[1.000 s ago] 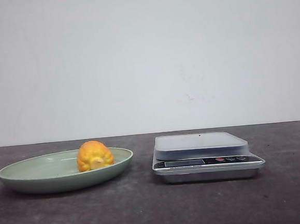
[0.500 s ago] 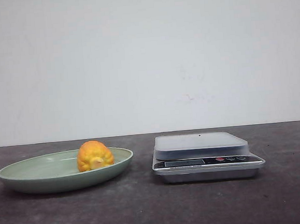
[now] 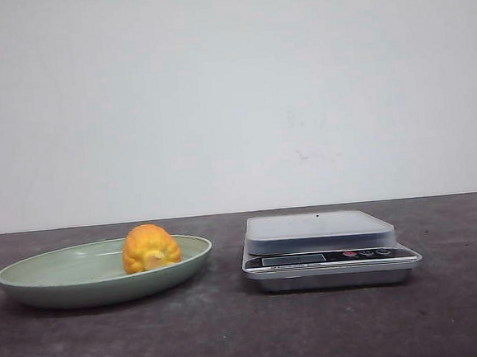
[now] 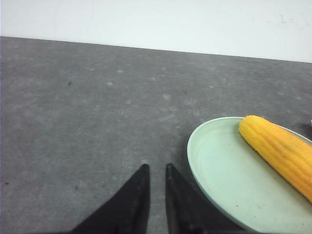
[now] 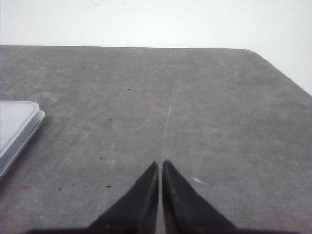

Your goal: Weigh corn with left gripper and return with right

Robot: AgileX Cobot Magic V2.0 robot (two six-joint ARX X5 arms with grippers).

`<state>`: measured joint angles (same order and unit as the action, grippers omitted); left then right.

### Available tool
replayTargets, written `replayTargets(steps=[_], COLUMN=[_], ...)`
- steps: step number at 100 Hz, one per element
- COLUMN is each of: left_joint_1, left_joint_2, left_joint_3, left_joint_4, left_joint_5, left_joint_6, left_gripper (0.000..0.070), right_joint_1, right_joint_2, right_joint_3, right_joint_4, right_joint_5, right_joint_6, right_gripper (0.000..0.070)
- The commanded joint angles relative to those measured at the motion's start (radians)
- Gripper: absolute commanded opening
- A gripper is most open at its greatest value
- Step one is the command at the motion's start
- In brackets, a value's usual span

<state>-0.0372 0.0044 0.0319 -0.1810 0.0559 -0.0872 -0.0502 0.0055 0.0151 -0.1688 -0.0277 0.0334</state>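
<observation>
On the dark table in the front view, the corn lies in a green plate at nine o'clock from the scale. From the left wrist, the left gripper hangs over bare table just beside the plate rim, tips nearly together, gripping nothing. From the right wrist, the right gripper is closed and empty, the scale's corner well apart.

Table matt, mottled grey, slightly rough; plate smooth pale-green; scale silvery, metallic-looking; corn ribbed with kernels.
</observation>
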Motion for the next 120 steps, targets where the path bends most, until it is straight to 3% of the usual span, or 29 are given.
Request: replayTargets(steps=[1, 35, 54, 61, 70, 104, 108, 112, 117, 120], left_joint_1=[0.000, 0.000, 0.000, 0.000, 0.000, 0.000, 0.000, -0.002, -0.004, -0.004], left_joint_2=[-0.001, -0.001, -0.001, 0.000, 0.014, 0.311, 0.346, 0.377, 0.411, 0.423], left_joint_3=[-0.018, -0.018, 0.000, 0.047, 0.131, 0.547, 0.590, 0.630, 0.674, 0.693], left_joint_4=[-0.005, -0.003, 0.026, 0.032, 0.040, -0.064, -0.080, -0.099, -0.127, -0.142], left_joint_5=[0.007, 0.007, 0.004, 0.005, 0.005, 0.010, 0.024, 0.034, 0.040, 0.047], left_joint_6=[0.015, -0.010, -0.141, -0.227, -0.274, -0.251, -0.243, -0.242, -0.238, -0.232], left_gripper=[0.0012, 0.0011, 0.0011, 0.0011, 0.0011, 0.0015, 0.0074, 0.0219, 0.0450, 0.0518], right_joint_1=[0.002, 0.002, 0.002, 0.002, 0.002, 0.004, 0.008, 0.014, 0.023, 0.027], right_joint_2=[-0.002, -0.002, -0.001, 0.011, 0.051, 0.369, 0.399, 0.424, 0.446, 0.454], right_joint_3=[-0.005, -0.005, 0.043, 0.097, 0.192, 0.647, 0.688, 0.723, 0.756, 0.769], right_joint_4=[0.002, 0.004, 0.018, 0.013, -0.009, -0.226, -0.243, -0.257, -0.268, -0.270], right_joint_5=[-0.003, -0.025, -0.023, -0.023, -0.025, -0.101, -0.119, -0.131, -0.130, -0.130], right_joint_6=[0.017, 0.045, 0.119, 0.145, 0.190, 0.196, 0.192, 0.191, 0.190, 0.190], right_gripper=[0.0004, 0.0004, 0.0003, 0.0003, 0.0003, 0.0004, 0.0007, 0.0049, 0.0213, 0.0334])
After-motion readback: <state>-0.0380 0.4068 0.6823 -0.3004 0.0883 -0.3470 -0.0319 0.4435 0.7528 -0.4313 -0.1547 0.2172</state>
